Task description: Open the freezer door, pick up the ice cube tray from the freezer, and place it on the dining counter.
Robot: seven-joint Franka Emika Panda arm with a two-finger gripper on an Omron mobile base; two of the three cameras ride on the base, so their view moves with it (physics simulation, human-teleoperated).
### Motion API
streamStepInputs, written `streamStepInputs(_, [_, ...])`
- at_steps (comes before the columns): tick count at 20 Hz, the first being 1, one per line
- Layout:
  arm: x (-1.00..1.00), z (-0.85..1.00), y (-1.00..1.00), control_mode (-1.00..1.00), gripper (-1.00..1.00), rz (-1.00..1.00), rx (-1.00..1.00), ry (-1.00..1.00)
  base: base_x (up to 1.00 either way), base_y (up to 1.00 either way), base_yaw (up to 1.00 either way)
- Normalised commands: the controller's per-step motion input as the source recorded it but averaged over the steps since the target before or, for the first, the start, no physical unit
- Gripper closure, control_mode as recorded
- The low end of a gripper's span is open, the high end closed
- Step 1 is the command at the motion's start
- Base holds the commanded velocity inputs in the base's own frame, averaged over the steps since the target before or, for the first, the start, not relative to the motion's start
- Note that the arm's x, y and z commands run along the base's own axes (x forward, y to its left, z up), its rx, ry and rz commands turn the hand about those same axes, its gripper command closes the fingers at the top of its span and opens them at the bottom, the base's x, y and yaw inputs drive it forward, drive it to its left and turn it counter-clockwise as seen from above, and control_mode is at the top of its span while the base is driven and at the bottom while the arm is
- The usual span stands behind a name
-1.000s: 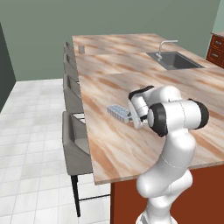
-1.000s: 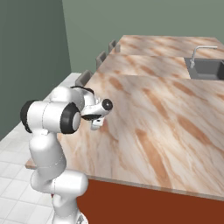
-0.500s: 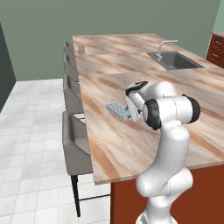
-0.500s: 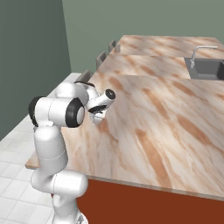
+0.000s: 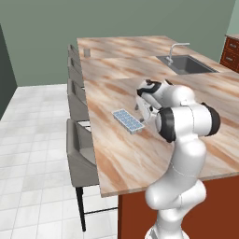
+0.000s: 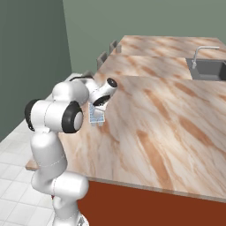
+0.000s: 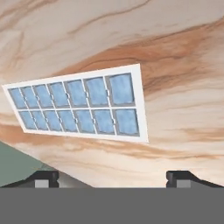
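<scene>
On the dining counter [image 5: 140,154], near its stool-side edge, we see the ice cube tray [image 5: 127,120] lying flat on the marble, and nothing grips it. Our gripper [image 7: 112,176] is spread wide and released: in the hand view the 2 dark fingertips [image 7: 43,178] stand far apart at the bottom, with the tray [image 7: 83,106] lying clear of them on the stone.

We judge that the placing step is effectively complete, since the tray rests on the counter the task names. What the next move calls for, in our view, is a clean retreat: lift the hand straight away from the tray without brushing its rim, as the wrist hangs just beside it in the left base view. A sideways swing could nudge the tray toward the counter edge.

Counting what we can: 1 tray, holding 2 rows of pale blue cubes, 7 to a row as far as the hand view lets us read, so 14 cubes. We count 1 sink [image 5: 186,65] with 1 faucet [image 5: 175,48] set into the far part of the counter, and 4 grey stools [image 5: 80,156] lined along its side, though the farthest are small. From the right base view the tray [image 6: 96,117] peeks out just below the wrist.
</scene>
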Motion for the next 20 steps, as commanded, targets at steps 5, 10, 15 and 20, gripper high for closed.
streamStepInputs(5, [-0.81, 0.64, -0.37, -1.00, -1.00, 0.00, 0.00, 0.20, 0.00, 0.00, 0.00])
streamStepInputs(10, [-1.00, 0.34, -0.45, -1.00, -1.00, 0.00, 0.00, 0.13, 0.00, 0.00, 0.00])
streamStepInputs(15, [-1.00, 0.27, -0.48, -1.00, -1.00, 0.00, 0.00, 0.11, 0.00, 0.00, 0.00])
streamStepInputs(20, [-1.00, 0.12, -0.20, -1.00, -1.00, 0.00, -0.03, 0.04, 0.00, 0.00, 0.00])
